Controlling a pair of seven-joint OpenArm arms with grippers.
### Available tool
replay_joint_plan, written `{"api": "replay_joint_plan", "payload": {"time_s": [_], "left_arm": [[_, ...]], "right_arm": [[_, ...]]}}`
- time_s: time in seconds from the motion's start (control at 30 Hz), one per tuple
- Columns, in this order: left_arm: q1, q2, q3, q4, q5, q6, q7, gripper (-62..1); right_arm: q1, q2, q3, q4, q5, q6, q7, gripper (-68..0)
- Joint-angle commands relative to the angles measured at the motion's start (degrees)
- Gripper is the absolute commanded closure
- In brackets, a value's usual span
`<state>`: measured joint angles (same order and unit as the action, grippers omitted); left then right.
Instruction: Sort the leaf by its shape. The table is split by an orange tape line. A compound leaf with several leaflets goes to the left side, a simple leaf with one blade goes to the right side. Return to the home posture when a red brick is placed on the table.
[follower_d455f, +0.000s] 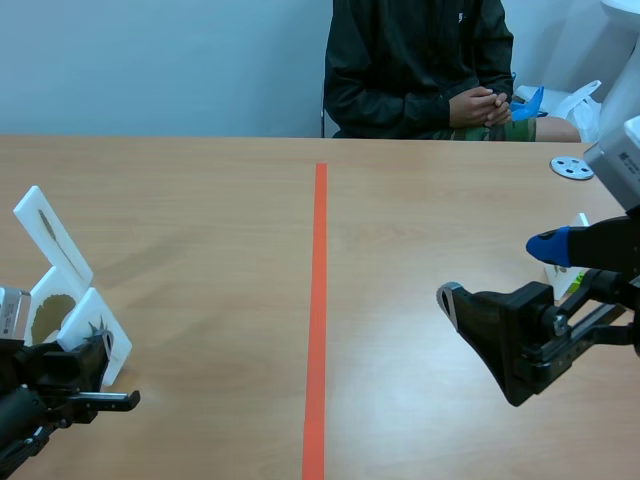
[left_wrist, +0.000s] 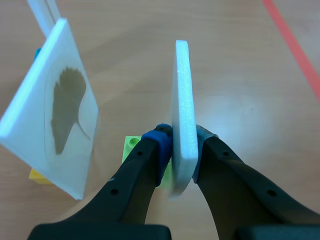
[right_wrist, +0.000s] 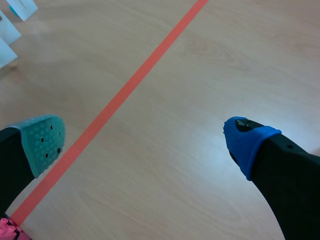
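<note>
Left wrist view: left hand (left_wrist: 182, 144) is pinching white card (left_wrist: 183, 85); right hand (follower_d455f: 497, 272), scene view's lower right, is hanging spread over desk (follower_d455f: 420, 225) right of tape line (follower_d455f: 319, 300).

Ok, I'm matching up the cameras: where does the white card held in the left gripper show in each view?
Scene view: the white card is low at the left edge, nearest the robot.
Left wrist view: edge-on, pressed in the left gripper.
Right wrist view: small white cards stand far beyond the orange tape line; which one is held, cannot tell.
Shared landmark: the orange tape line.
</note>
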<state>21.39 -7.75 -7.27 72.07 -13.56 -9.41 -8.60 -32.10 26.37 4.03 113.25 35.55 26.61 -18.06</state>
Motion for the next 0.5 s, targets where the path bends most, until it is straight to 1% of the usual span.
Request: {"api": "replay_joint_plan", "payload": {"time_s": [0.0,0.27,0.4,0.47], "left_arm": [[-0.7,0.4,-0.3,0.2,-0.4,-0.1,-1.1,-4.0],[-2.6,0.4,-0.3,-5.0,-0.4,-0.1,-3.0,-4.1],[-2.8,0.4,-0.3,-5.7,-0.4,-0.1,-3.7,-4.3],[-2.8,0.4,-0.3,-5.7,-0.4,-0.1,-3.7,-6.4]], "right_arm": [[0.5,0.6,0.5,0.7,0.6,0.0,0.8,-67.9],[0.5,0.6,0.5,0.7,0.7,0.0,0.8,-67.9],[0.5,0.6,0.5,0.7,0.7,0.0,0.8,-67.9],[0.5,0.6,0.5,0.7,0.7,0.0,0.8,-67.9]]}}
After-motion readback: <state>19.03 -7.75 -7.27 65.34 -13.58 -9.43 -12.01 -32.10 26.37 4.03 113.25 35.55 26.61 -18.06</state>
